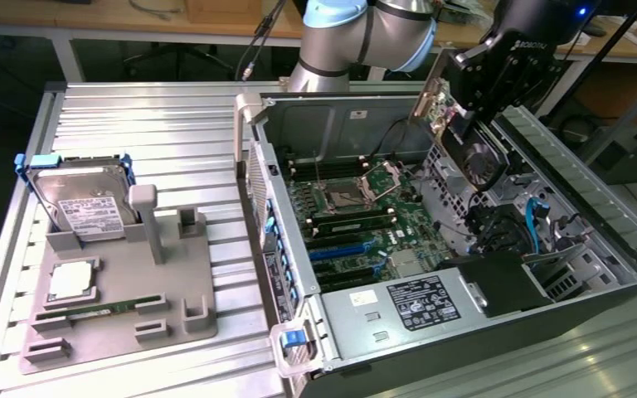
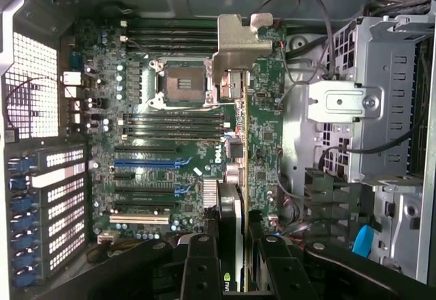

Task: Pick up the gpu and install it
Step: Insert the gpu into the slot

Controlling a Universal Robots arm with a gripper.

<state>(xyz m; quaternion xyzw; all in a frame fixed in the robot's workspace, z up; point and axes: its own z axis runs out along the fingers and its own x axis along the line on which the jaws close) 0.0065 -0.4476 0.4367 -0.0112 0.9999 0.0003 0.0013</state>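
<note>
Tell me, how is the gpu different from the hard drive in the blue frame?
The gpu hangs gripped in the tool over the open computer case; the hard drive leans in a grey holder on the table. The gpu is dark; the hard drive is silvery with a white label. Both are flat, rectangular computer parts.

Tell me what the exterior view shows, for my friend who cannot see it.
A black gripper holds the gpu, a flat dark card with a silvery metal bracket, above an open grey computer case with a green motherboard inside.
</note>
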